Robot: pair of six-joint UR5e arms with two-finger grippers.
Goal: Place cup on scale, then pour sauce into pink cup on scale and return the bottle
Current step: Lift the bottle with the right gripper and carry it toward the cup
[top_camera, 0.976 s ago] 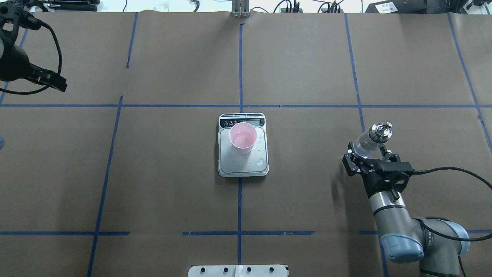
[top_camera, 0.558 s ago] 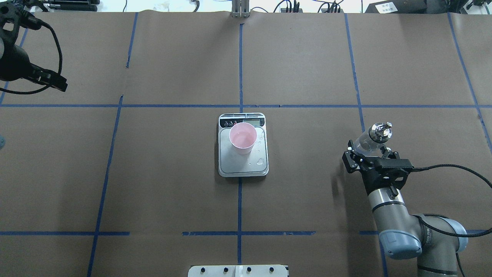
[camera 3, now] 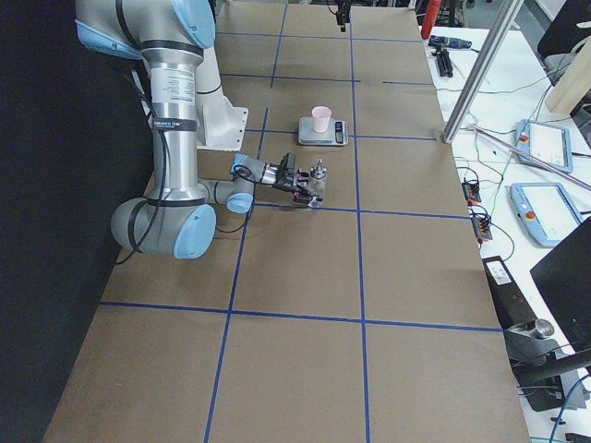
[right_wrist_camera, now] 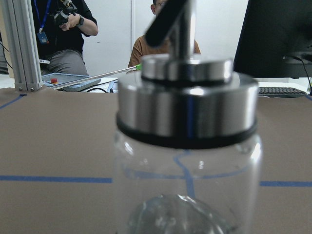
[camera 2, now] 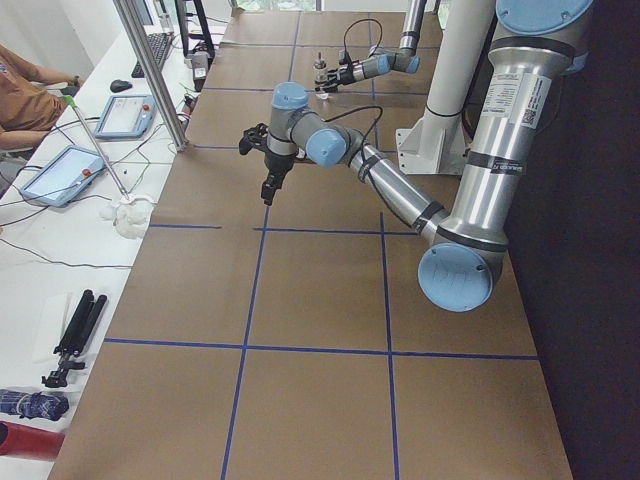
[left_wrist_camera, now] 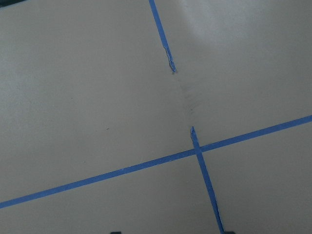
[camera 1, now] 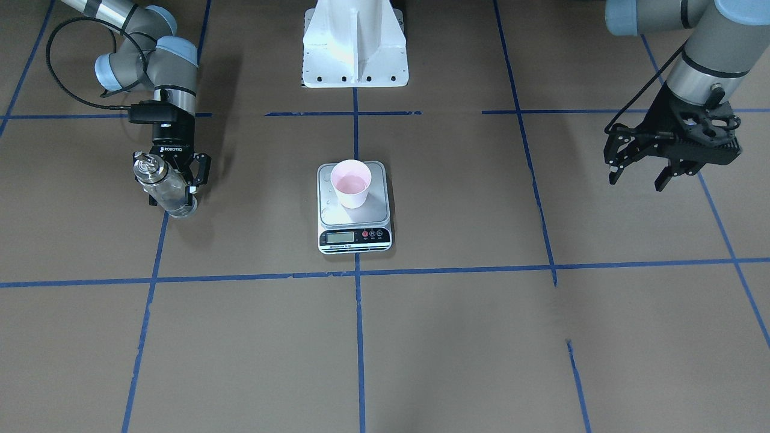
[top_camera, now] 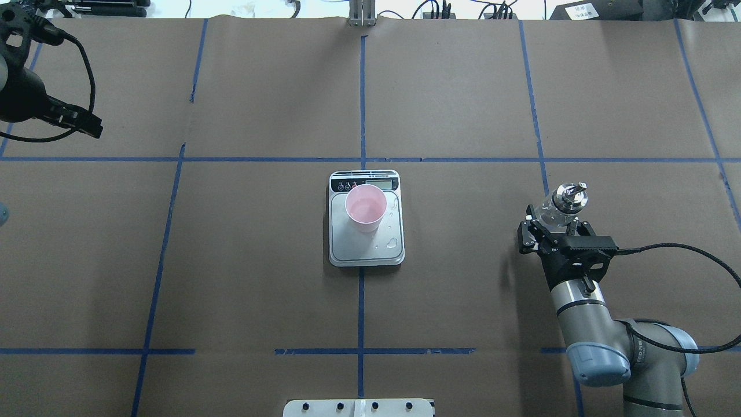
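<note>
The pink cup [top_camera: 366, 207] stands upright on the scale [top_camera: 366, 253] at the table's middle, with clear sauce in its bottom; the cup [camera 1: 351, 183] and scale [camera 1: 355, 236] also show in the front view. My right gripper [top_camera: 554, 225] is shut on the clear glass bottle [top_camera: 560, 207] far to the scale's right, nearly upright, low over the table. I cannot tell whether its base touches. The bottle [right_wrist_camera: 187, 146] fills the right wrist view, its silver spout cap on top. My left gripper [camera 1: 637, 177] is open and empty, raised at the far left.
Clear droplets [top_camera: 393, 242] lie on the scale's platform beside the cup. The white robot base [camera 1: 355, 48] stands at the near table edge. Blue tape lines [top_camera: 361, 159] grid the brown table. Operators [right_wrist_camera: 68, 29] sit beyond the far edge.
My right gripper has shifted slightly and closed on the bottle. The cup, scale and left arm have not moved.
</note>
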